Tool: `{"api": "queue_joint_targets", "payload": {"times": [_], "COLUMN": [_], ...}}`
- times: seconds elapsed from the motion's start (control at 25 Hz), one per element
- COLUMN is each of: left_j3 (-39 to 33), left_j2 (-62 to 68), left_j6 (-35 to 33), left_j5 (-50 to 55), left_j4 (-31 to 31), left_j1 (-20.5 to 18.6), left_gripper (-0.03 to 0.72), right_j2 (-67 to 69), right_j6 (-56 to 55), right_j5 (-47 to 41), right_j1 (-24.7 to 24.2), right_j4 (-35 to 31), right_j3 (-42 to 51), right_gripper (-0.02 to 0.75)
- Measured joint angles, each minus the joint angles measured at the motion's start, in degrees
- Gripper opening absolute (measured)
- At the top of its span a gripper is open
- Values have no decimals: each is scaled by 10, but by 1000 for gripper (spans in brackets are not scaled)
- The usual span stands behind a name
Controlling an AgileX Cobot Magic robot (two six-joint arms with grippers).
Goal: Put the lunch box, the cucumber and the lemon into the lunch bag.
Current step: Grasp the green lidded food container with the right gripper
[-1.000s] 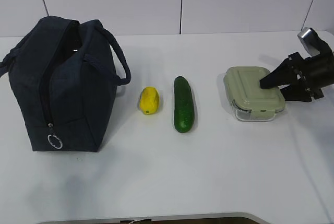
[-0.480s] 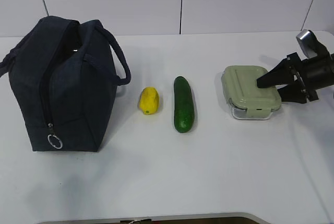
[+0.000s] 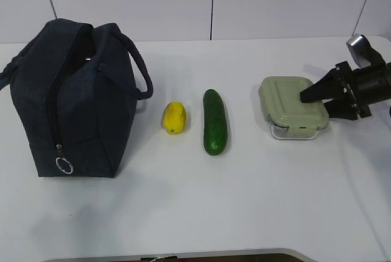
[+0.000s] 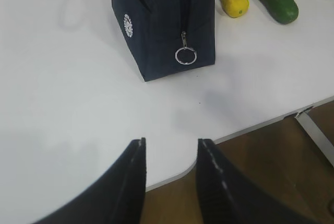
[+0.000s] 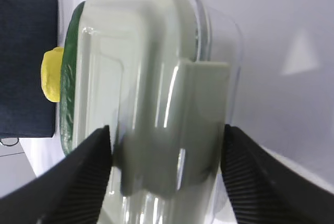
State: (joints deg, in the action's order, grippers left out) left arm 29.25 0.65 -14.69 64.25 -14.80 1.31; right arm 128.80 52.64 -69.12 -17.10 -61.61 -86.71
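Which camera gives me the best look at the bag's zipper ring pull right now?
The left wrist view: the ring pull hangs facing the camera, clear against the lunch bag. The exterior view shows it smaller, low on the bag's near end. The right wrist view shows only a dark slice of bag, no ring.

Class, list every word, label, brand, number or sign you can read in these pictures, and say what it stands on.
No text can be read anywhere.
Round white logo on the side of the lunch bag: too small and blurred to read.
Lunch box, cucumber and lemon: no labels visible.
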Motion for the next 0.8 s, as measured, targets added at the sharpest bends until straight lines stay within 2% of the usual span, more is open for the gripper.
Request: {"api": "queue_joint_targets", "payload": {"times": [0.24,0.8], "left_j3": [0,0], "left_j2": [0,0], "left_j6": [0,0], "left_j5": [0,0], "left_j4": [0,0], "left_j1": [0,0], "left_gripper": [239,239], "right_j2": [0,1], "right_j6": [0,-1], "right_j5": [-2,-2], "right_j1": [0,0], "right_j4": [-7,-8], "right_j3": [0,0], "right_gripper": [449,444]}}
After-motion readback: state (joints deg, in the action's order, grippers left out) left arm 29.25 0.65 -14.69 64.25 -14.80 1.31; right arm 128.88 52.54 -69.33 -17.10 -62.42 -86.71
